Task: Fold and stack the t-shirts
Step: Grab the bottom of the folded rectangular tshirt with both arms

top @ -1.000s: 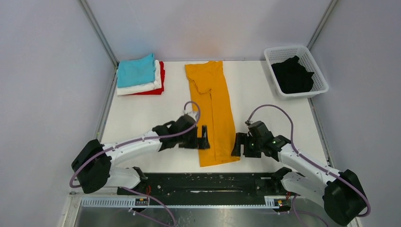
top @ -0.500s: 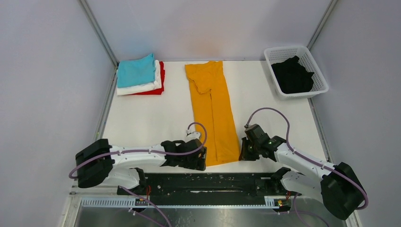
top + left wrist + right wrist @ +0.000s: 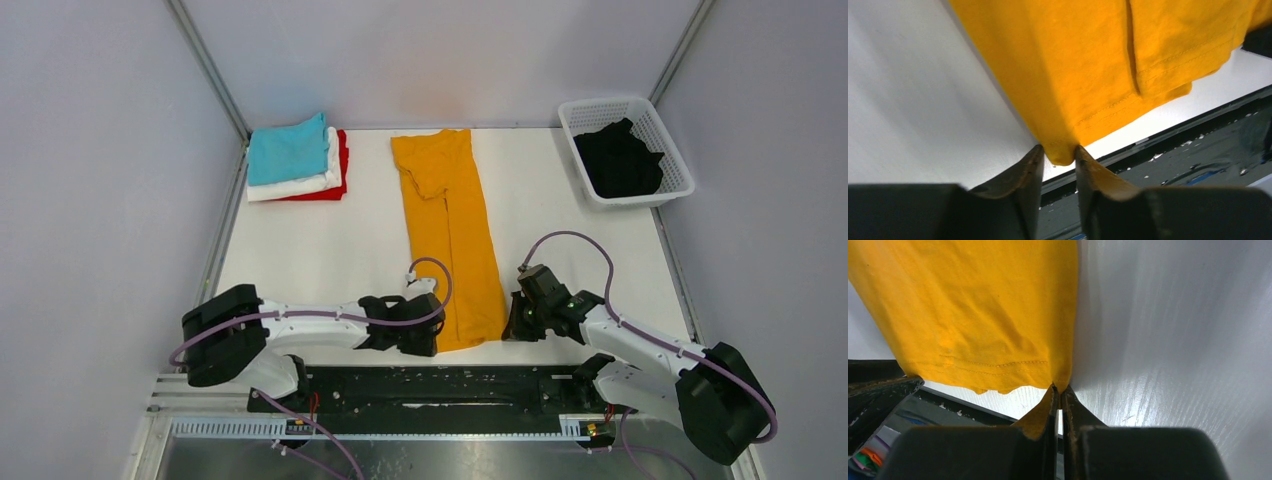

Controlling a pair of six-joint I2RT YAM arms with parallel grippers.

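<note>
The mustard-orange t-shirt (image 3: 450, 230) lies as a long folded strip down the middle of the table, collar end far, hem end near. At the hem's left corner my left gripper (image 3: 432, 336) is still closing its jaws on the cloth; the left wrist view shows that corner (image 3: 1060, 154) between the fingertips. My right gripper (image 3: 508, 328) holds the hem's right corner, and in the right wrist view the jaws (image 3: 1060, 389) are shut tight on the shirt's edge (image 3: 973, 315). Both grippers sit low at the table's near edge.
A folded stack stands at the back left: the teal shirt (image 3: 288, 150) on a white one (image 3: 300, 185) on a red one (image 3: 341, 165). A white lattice basket (image 3: 625, 103) at the back right holds a crumpled black shirt (image 3: 620, 160). A black rail (image 3: 440, 385) runs along the near edge.
Both grippers came down and toward the near edge to the hem corners, then the right one closed on its corner while the left is still closing. The hem has shifted slightly; the rest of the shirt lies as before.
</note>
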